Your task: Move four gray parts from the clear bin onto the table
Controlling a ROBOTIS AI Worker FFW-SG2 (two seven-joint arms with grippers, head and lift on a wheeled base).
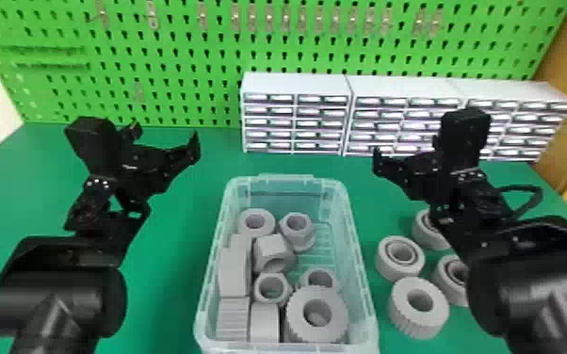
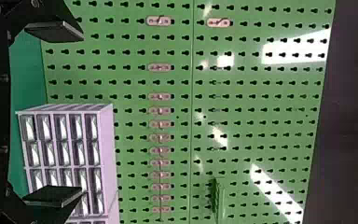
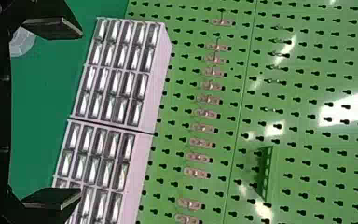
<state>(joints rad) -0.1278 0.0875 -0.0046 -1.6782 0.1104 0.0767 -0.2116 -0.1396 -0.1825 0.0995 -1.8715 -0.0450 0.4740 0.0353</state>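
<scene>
The clear bin (image 1: 360, 282) stands on the green table with several gray parts (image 1: 318, 313) inside, some round, some hexagonal. To the bin's right, gray parts (image 1: 419, 306) lie on the table, some partly behind the right arm. My left gripper (image 1: 165, 136) is raised to the bin's upper left, and its fingers stand wide apart in the left wrist view, where the left gripper (image 2: 53, 114) holds nothing. Up at the bin's right is my right gripper (image 1: 405, 153); the right gripper (image 3: 53, 114) is likewise open with nothing between its fingers in the right wrist view.
White drawer cabinets (image 1: 294, 84) line the back of the table (image 1: 169, 282), behind the bin. A green pegboard (image 1: 165, 61) with small metal hooks rises behind them. A black cable loop (image 1: 527, 188) hangs off the right arm.
</scene>
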